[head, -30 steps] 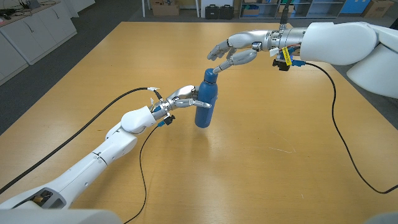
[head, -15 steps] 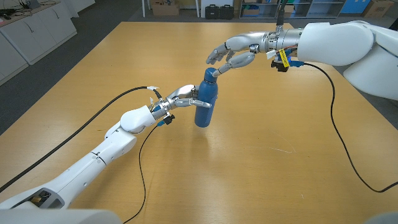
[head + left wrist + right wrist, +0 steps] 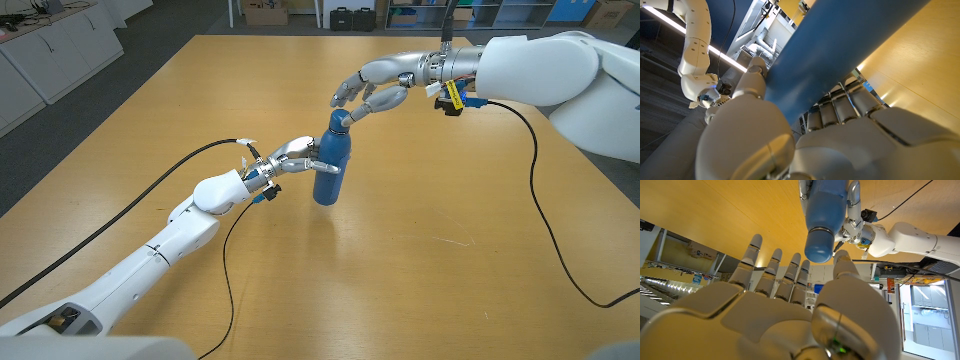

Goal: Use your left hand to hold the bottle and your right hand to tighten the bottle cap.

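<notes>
At the middle of the smooth wooden desk (image 3: 420, 260) the glossy blue cylindrical bottle (image 3: 331, 165) stands upright, the left hand (image 3: 290, 158) gripping its body from nine o'clock. The right hand (image 3: 372, 84), fingers (image 3: 790, 275) spread and holding nothing, reaches in from two o'clock, thumb tip at the rounded cap (image 3: 338, 121); bare desk lies all around.

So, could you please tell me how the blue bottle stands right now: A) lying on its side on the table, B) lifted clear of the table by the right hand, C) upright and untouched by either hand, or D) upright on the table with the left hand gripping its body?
D: the blue bottle stands upright on the wooden table, with the left hand gripping its body, while the right hand reaches to its cap.
</notes>
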